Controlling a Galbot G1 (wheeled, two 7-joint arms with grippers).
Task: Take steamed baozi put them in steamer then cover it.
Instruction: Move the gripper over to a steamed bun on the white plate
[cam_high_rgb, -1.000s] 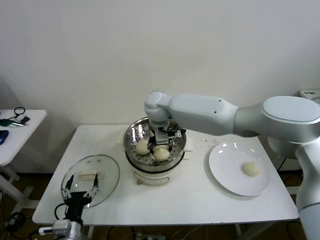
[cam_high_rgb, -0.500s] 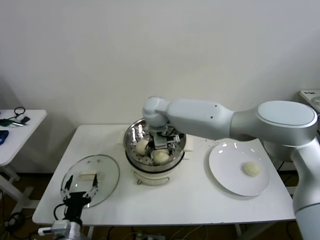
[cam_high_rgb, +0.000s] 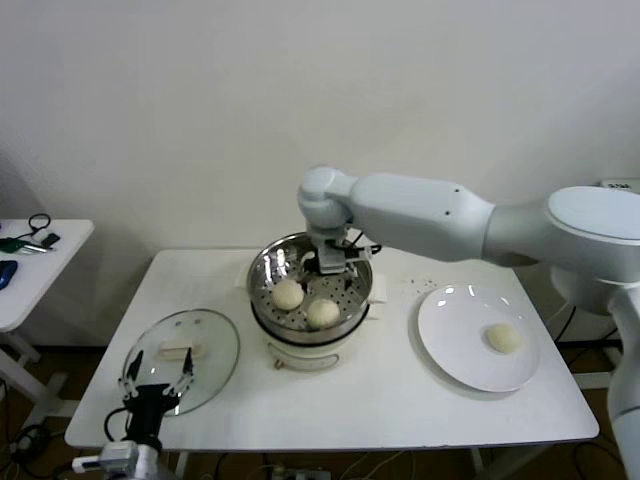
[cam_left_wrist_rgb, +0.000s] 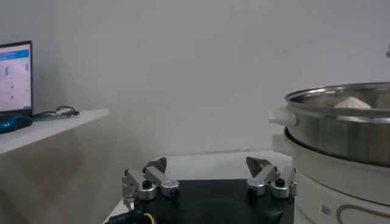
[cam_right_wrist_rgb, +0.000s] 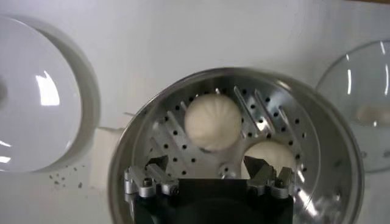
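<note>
The steamer (cam_high_rgb: 262, 277) stands mid-table on its cream pot base. Two baozi lie in the basket, one on the left (cam_high_rgb: 288, 294) and one at the front (cam_high_rgb: 322, 313). Another baozi (cam_high_rgb: 502, 338) lies on the white plate (cam_high_rgb: 455, 345) to the right. My right gripper (cam_high_rgb: 335, 262) hovers over the far part of the basket, open and empty. The right wrist view shows its jaws (cam_right_wrist_rgb: 206, 164) spread above the perforated floor, with the two baozi (cam_right_wrist_rgb: 213, 120) (cam_right_wrist_rgb: 271, 158) just beyond. The cover (cam_high_rgb: 185, 355) lies flat at the front left. My left gripper (cam_high_rgb: 152, 395) is parked open at the cover's near edge.
A small side table (cam_high_rgb: 40, 260) with cables stands off to the left. The white wall runs close behind the steamer. The left wrist view shows the steamer's side (cam_left_wrist_rgb: 341, 131) and a screen (cam_left_wrist_rgb: 15, 58) on the side table.
My right gripper has lifted out of the basket and drawn back toward the far rim. The front baozi now lies free in the steamer. The left arm has not moved.
</note>
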